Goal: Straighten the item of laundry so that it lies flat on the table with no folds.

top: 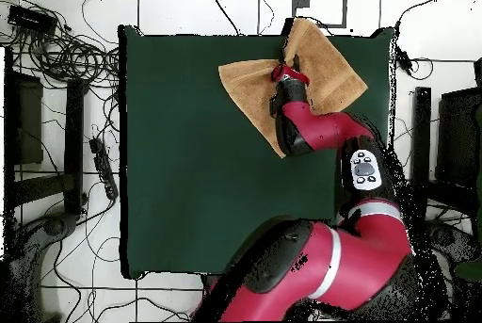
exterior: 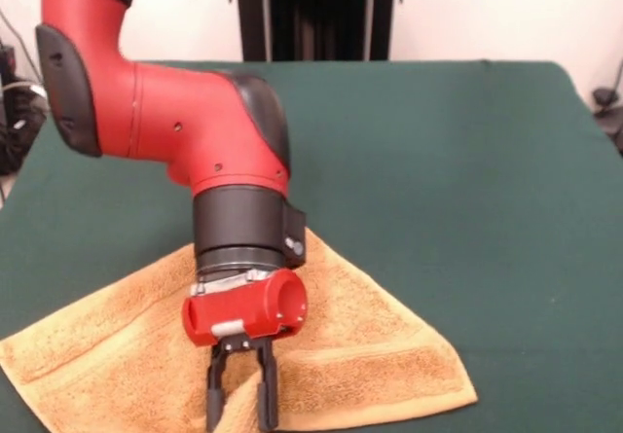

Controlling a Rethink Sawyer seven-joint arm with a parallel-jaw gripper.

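The orange-tan towel [exterior: 389, 355] lies at the near edge of the green table [exterior: 438, 161], left of centre in the front view. It is folded into a rough triangle, with a band stripe along its near edge. My gripper [exterior: 240, 418] slants down on the towel's near middle. Its two black fingers [exterior: 214, 394] stand on either side of a raised ridge of cloth and pinch it. In the overhead view the towel [top: 247, 88] lies at the table's [top: 188, 150] top edge, right of centre, with the gripper [top: 285, 63] over its middle. The arm hides part of the cloth.
The bottom of the picture cuts off the near part of the towel in the front view. Open green cloth stretches to the right and behind [exterior: 467, 209]. Black stands and cables [top: 66, 56] lie on the floor around the table.
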